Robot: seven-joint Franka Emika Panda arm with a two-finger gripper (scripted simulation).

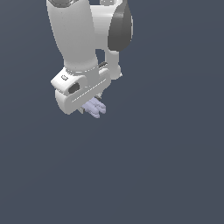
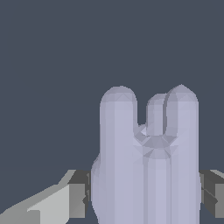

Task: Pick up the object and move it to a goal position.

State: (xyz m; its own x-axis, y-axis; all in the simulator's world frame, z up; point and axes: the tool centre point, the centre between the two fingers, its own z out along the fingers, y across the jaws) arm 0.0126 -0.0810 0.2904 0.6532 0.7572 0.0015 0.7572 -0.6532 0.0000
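The object [image 1: 95,107] is a small pale lavender-grey block with lobed ends. It sticks out from under my white gripper [image 1: 89,106] in the upper left of the exterior view. In the wrist view the object [image 2: 146,166] fills the space between my two dark finger pads [image 2: 80,192], which press on its two sides. The gripper [image 2: 146,194] is shut on the object. The gripper body hides most of the fingers in the exterior view. I cannot tell whether the object is lifted off the surface. No goal mark shows in either view.
A plain dark blue-grey surface [image 1: 166,166] fills both views. The white arm [image 1: 74,35] with its dark grey joint cover [image 1: 120,30] rises out of the top of the exterior view.
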